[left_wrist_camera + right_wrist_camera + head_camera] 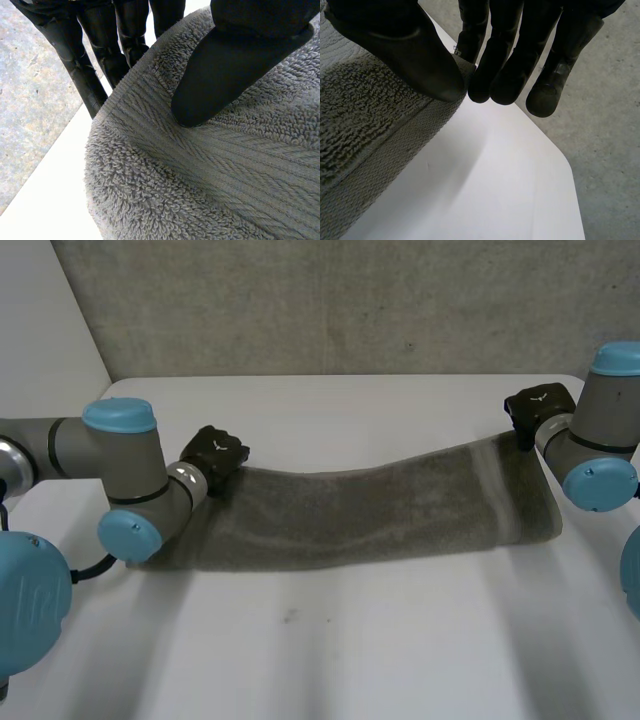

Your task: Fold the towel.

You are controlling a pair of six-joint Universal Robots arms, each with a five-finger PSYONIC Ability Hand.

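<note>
Holding the towel [370, 510] spread near the bench's [350, 640] far edge: left robot hand [235, 65] pinches one end, thumb on top, fingers underneath; right robot hand [410, 55] pinches the opposite corner between thumb and fingertips. Two-end grip probably stretches it flat for folding.

Soft, even overhead light: white tabletop [495, 190] reads bright, grey towel [365, 110] dim, a faint soft-edged shadow beside it under the right robot hand [395, 50].
</note>
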